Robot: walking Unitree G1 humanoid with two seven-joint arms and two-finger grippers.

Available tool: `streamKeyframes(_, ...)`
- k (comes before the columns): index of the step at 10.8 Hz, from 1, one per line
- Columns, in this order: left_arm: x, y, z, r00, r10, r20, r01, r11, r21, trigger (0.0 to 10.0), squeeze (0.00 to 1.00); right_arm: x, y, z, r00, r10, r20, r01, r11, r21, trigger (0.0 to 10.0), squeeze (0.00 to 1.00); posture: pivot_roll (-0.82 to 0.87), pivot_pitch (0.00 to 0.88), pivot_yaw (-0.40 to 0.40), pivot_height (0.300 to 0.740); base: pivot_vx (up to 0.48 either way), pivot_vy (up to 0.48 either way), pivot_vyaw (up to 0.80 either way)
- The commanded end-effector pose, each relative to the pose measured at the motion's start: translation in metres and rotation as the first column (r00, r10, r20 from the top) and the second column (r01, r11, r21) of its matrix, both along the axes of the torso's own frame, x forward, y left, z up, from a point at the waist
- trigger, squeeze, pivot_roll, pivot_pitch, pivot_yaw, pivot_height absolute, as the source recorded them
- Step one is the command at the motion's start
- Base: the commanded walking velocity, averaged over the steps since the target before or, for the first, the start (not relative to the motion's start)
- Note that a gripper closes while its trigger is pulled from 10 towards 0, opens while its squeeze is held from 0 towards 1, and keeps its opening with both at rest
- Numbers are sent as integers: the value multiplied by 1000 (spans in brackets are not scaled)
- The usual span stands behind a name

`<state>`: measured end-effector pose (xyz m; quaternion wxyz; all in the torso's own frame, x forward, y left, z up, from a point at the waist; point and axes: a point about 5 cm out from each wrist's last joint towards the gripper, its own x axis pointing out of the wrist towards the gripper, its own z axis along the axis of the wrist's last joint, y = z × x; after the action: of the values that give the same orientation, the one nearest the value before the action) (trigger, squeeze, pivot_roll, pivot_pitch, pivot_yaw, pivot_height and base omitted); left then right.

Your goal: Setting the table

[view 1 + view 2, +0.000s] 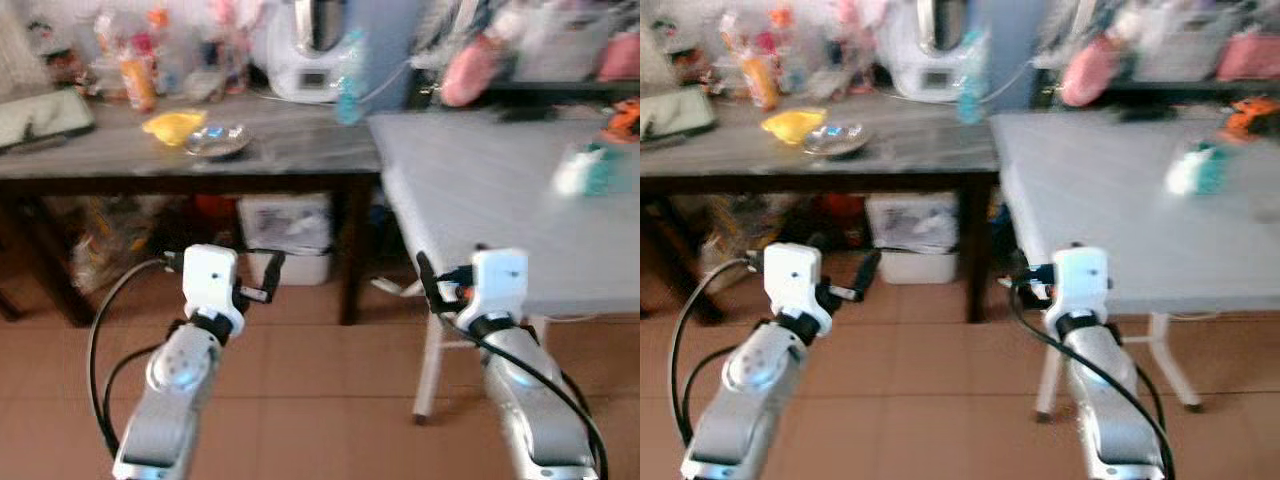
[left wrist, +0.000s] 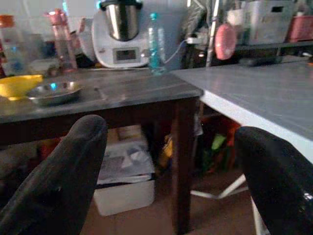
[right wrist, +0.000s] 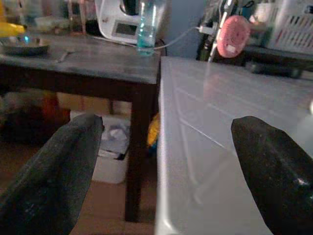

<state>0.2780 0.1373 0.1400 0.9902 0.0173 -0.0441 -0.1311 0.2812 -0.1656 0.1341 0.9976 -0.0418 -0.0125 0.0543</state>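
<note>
1. Nearest the camera, both silver arms are raised in front of the body over the reddish tiled floor (image 1: 300, 400). The left gripper (image 2: 171, 166) has its two black fingers spread wide with nothing between them, and it faces the leg of the dark table. The right gripper (image 3: 164, 171) is likewise wide and empty, level with the near edge of the pale grey table (image 1: 480, 190).

2. The pale grey table ahead on the right carries almost nothing: a blurred white-and-teal object (image 1: 585, 170) lies near its far right, too smeared to identify.

3. Farther off on the left, the dark wooden table with a grey top (image 1: 300, 150) holds the likely tableware: a shallow round metal dish (image 1: 217, 139) just beside a yellow bowl (image 1: 172, 124), both well apart from either gripper. Behind them stand a clear plastic bottle with a teal cap (image 2: 155, 41) and a white kitchen appliance with a steel jug (image 2: 120, 34).

4. Judging from this, the task is at its approach stage, nothing yet picked up. The next move likely calls for turning right to face the pale grey table, leaving the metal dish where it is.
</note>
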Motion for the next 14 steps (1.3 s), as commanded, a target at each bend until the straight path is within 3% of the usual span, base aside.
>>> streamKeyframes(1,0,5,0,1000,17,-4,-17,1000,-3,10000,0,1,7,5,1000,17,14,-17,1000,3,10000,141,31,0,30,740,0,-480,0)
streamKeyframes(10,5,2,5,1000,6,7,-6,999,-38,10000,0,0,7,5,1000,9,20,-8,1000,-19,10000,153,26,7,35,740,0,-467,0)
streamKeyframes(14,6,5,6,1000,12,13,-11,998,-64,10000,0,0,7,5,1000,7,20,-7,1000,-18,10000,161,26,6,33,740,0,0,0)
